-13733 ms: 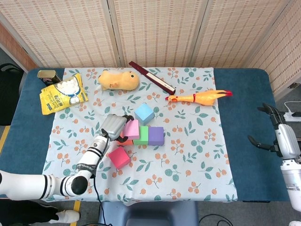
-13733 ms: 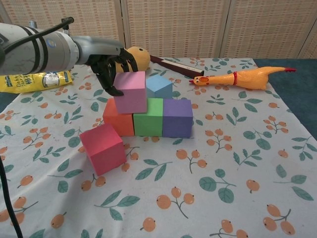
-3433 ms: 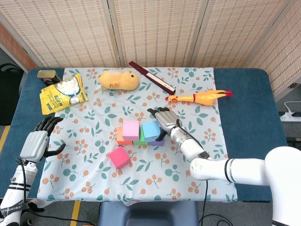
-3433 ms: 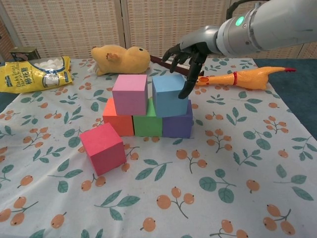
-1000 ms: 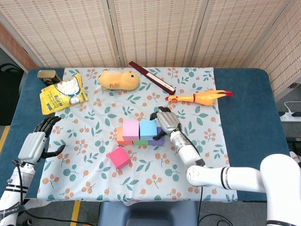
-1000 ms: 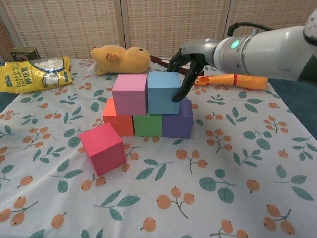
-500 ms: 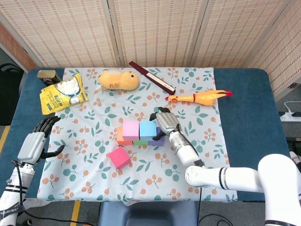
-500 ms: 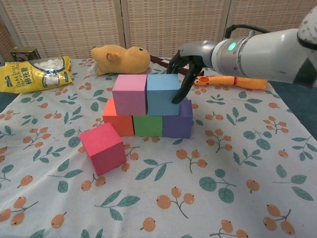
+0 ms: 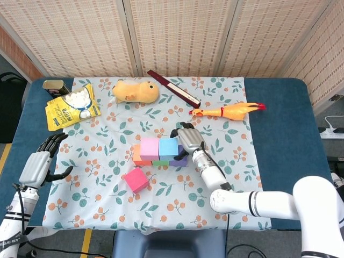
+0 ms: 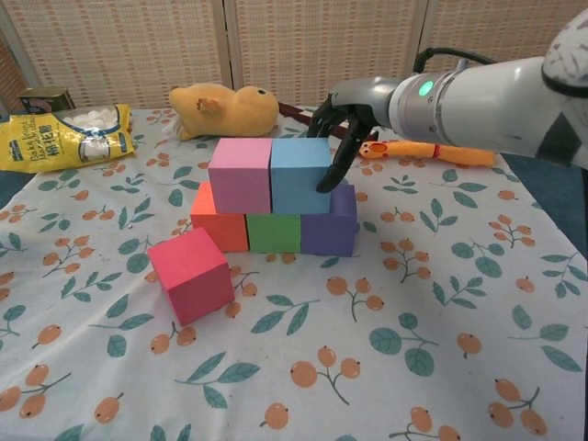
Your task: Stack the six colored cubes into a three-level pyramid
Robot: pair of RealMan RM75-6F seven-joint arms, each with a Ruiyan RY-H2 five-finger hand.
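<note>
A blue table (image 9: 285,140) is covered by a floral cloth (image 9: 226,177), on which most other things are laid. The right arm (image 10: 496,96) is stretched in from the right, and the right hand (image 10: 342,124) is set against the right side of the blue cube (image 10: 299,175), with its fingers (image 10: 333,170) curled down along that face; a real grip cannot be told from a touch. The left hand (image 9: 38,164) is held well apart at the table's left edge, its fingers spread and nothing in them.

A plush hamster (image 9: 135,91) and a yellow snack bag (image 9: 70,107) are seen at the back left, a rubber chicken (image 9: 228,111) at the back right, and a dark red bar (image 9: 173,87) between them. A tin (image 9: 54,86) is seen just behind the bag.

In the middle, a bottom row is formed by the orange cube (image 10: 219,220), green cube (image 10: 274,232) and purple cube (image 10: 329,220). The pink cube (image 10: 241,175) and the blue cube are set on that row, side by side and touching. The red cube (image 10: 191,274) is left alone on the cloth, in front of the row and to the left.
</note>
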